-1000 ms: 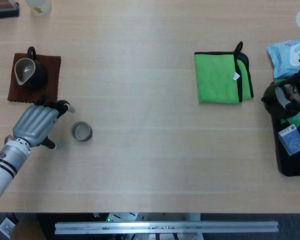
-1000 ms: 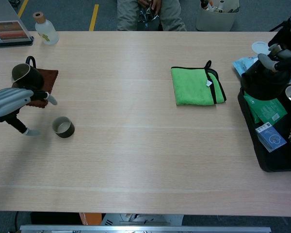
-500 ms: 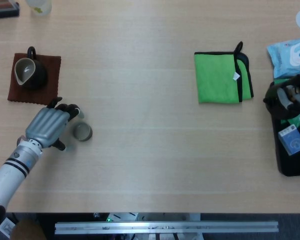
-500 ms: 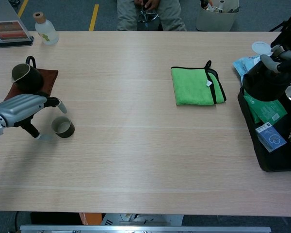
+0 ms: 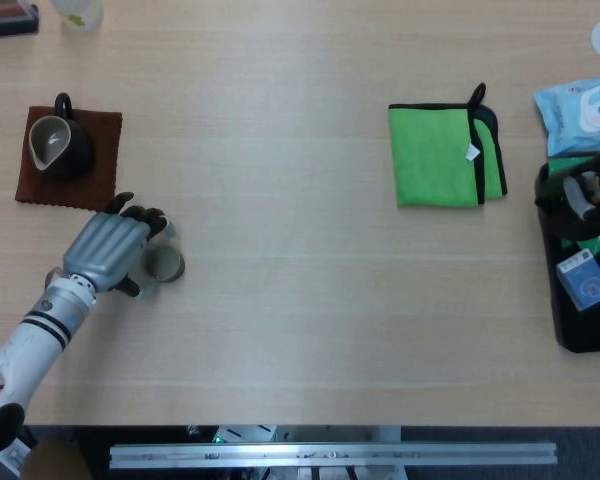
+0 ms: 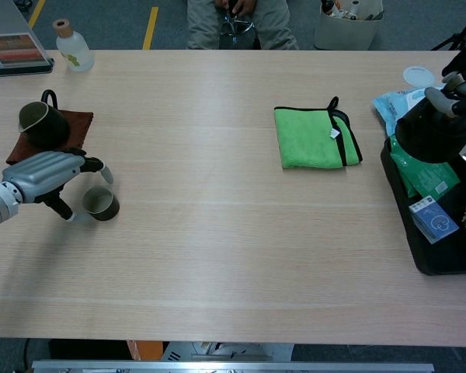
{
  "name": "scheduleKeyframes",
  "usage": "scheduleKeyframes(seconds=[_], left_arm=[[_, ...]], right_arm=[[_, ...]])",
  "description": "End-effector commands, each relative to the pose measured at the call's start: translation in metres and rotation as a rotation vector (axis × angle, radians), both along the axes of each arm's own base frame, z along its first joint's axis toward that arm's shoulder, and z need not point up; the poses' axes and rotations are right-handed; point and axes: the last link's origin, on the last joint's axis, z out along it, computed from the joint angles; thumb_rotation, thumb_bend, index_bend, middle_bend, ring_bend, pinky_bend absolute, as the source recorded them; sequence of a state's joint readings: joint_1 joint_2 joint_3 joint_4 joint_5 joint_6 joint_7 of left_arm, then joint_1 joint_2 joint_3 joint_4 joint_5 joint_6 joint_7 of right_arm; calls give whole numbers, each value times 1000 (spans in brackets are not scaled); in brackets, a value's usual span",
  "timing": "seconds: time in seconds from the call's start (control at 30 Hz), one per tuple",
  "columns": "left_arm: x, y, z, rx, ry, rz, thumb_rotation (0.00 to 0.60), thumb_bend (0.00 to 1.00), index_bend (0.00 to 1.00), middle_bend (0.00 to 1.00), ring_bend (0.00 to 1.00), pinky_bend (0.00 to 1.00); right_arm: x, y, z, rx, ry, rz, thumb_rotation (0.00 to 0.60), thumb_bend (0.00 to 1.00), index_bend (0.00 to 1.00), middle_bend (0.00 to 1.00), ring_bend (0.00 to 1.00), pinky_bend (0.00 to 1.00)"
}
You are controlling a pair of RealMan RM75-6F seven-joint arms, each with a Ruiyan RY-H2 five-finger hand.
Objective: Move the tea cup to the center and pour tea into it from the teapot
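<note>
The left hand (image 5: 108,250), fingers spread apart, sits just beside the tea cup (image 5: 164,264); the teapot (image 5: 58,143) stands farther back on its mat (image 5: 102,160).

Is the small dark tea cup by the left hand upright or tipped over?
Upright: the small dark tea cup shows its round open mouth facing up, standing on the wooden table.

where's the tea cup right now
In both views the tea cup stands upright on the table's left side, just right of the left hand and below the teapot on its brown mat.
</note>
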State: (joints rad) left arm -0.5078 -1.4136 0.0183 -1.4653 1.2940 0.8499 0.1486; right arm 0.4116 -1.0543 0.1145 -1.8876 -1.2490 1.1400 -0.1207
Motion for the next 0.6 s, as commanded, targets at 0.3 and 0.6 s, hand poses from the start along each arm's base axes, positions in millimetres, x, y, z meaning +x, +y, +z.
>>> scheduleKeyframes(seconds=[0.3, 0.6], left_arm=[[0, 2, -6, 0, 4, -3, 600, 209, 305, 240, 199, 70], [-2, 2, -10, -5, 5, 6, 600, 210, 326, 242, 199, 70]], right_arm=[[-3, 0, 2, -3, 0, -8, 522, 397, 977, 954, 909, 232], [-4, 1, 3, -3, -3, -9, 521, 397, 977, 953, 909, 232]])
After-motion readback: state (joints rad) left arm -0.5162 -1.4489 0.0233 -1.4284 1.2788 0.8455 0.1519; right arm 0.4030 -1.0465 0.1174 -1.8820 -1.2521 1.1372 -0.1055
